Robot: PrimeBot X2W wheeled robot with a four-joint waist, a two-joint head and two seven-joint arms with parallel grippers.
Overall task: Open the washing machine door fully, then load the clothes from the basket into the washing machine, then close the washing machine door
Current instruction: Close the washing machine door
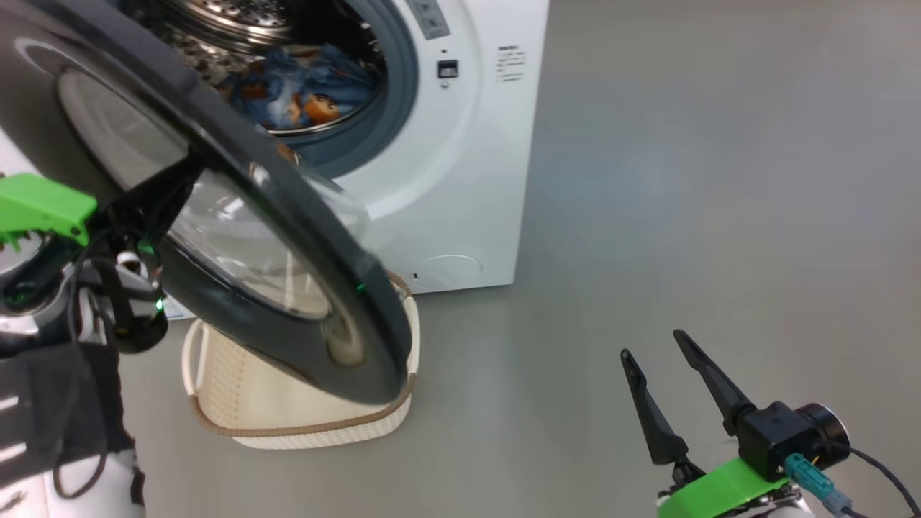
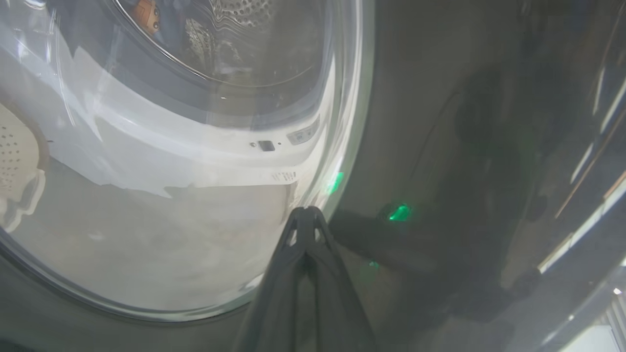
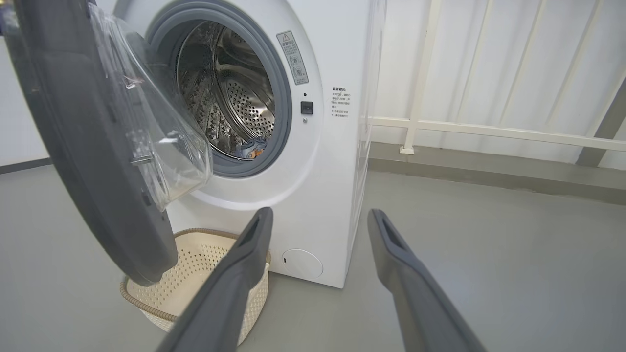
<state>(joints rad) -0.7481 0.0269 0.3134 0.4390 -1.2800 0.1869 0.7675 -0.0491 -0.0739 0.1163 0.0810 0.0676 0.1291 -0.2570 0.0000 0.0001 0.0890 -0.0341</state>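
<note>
Washing machine door [image 3: 88,146] is hanging half-swung at frame left, over the basket [image 1: 302,432]. Clothes [image 1: 302,93] are lying in the drum at top. Left pincer [image 2: 305,212] is sitting closed against the door's outer face, the nearer arm. Right pincer [image 1: 651,343] is gaping at lower right, well apart.

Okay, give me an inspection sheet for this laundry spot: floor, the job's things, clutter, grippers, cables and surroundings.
Surface: smooth grey floor.
Job's things: washing machine door partly open, hanging over the basket; clothes inside the washing machine; the basket's visible part holds nothing.
Clutter: nothing seen.
Grippers: left gripper shut, tips at the door's glass edge; right gripper open, holding nothing.
Cables: black cable at the right wrist camera.
Surroundings: white railing beside the machine.
</note>
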